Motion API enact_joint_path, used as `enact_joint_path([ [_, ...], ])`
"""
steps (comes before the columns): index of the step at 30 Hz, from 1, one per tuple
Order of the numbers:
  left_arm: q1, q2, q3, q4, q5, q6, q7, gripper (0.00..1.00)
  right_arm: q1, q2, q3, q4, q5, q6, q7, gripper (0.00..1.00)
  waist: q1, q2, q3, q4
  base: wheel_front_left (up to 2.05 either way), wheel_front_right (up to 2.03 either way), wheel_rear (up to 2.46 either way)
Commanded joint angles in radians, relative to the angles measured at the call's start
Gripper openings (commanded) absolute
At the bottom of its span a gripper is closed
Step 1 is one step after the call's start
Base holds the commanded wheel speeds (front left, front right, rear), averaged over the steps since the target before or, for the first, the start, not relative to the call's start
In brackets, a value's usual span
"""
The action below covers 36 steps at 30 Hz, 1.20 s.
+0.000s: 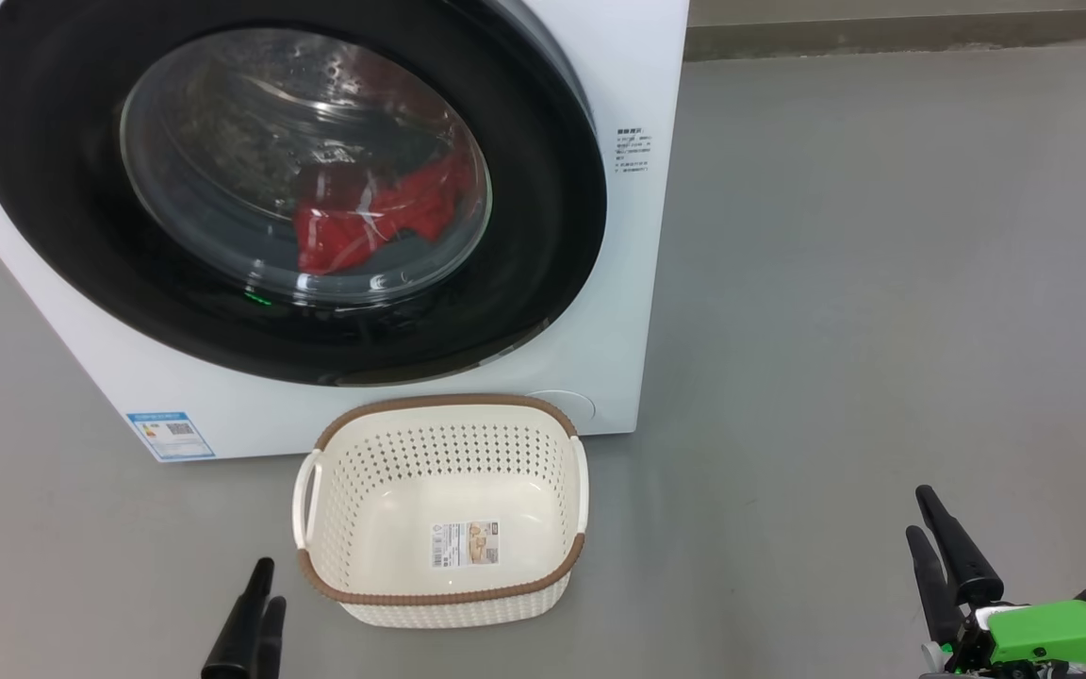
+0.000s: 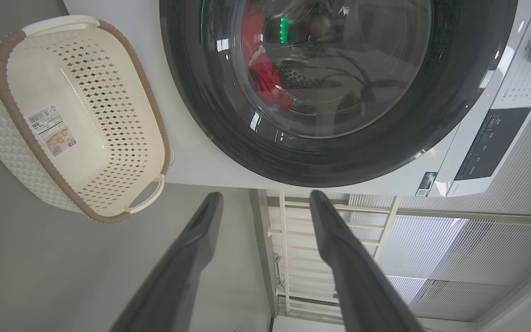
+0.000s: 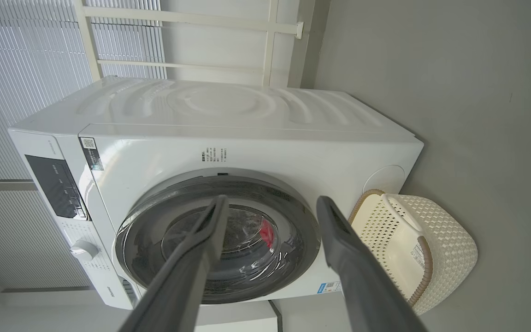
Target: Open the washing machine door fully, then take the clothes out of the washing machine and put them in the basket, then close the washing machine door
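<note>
note door shut, clothes behind its glass, basket empty just before washer. note left gripper, right gripper spread, holding nothing. advise hooking door rim, pulling through full arc.

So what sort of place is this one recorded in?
Probably a laundry corner: a white washing machine on a bare grey floor, a basket before it, slatted panels behind.

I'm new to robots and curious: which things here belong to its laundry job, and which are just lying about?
Belongs to the job: washing machine; washing machine door, shut; red clothes behind its glass; basket, holding no clothes, on the floor in front.
Just there: control panel; dial; blue label; window blinds.
</note>
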Motion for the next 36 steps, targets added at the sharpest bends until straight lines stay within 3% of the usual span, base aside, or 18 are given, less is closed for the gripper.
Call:
enact_joint_path([
  [1, -0.043, 0.012, -0.005, -0.018, 0.005, -0.001, -0.008, 1.0, -0.041, -0.01, 0.007, -0.029, -0.009, 0.0, -0.01, 1.0, 0.0005, 0.0, 0.0, -0.001, 0.0, 0.0, 0.0],
  [13, -0.083, 0.031, -0.045, -0.003, 0.084, -0.002, -0.05, 1.0, -0.07, -0.033, 0.056, -0.031, -0.095, 0.0, -0.051, 1.0, -0.0007, 0.0, 0.003, -0.005, 0.0, 0.0, 0.0],
  [36, -0.129, 0.025, -0.074, -0.017, 0.474, 0.013, -0.116, 1.0, -0.125, -0.043, 0.111, -0.002, -0.426, 0.0, -0.116, 1.0, -0.0008, 0.0, 0.003, -0.018, 0.0, 0.0, 0.0],
])
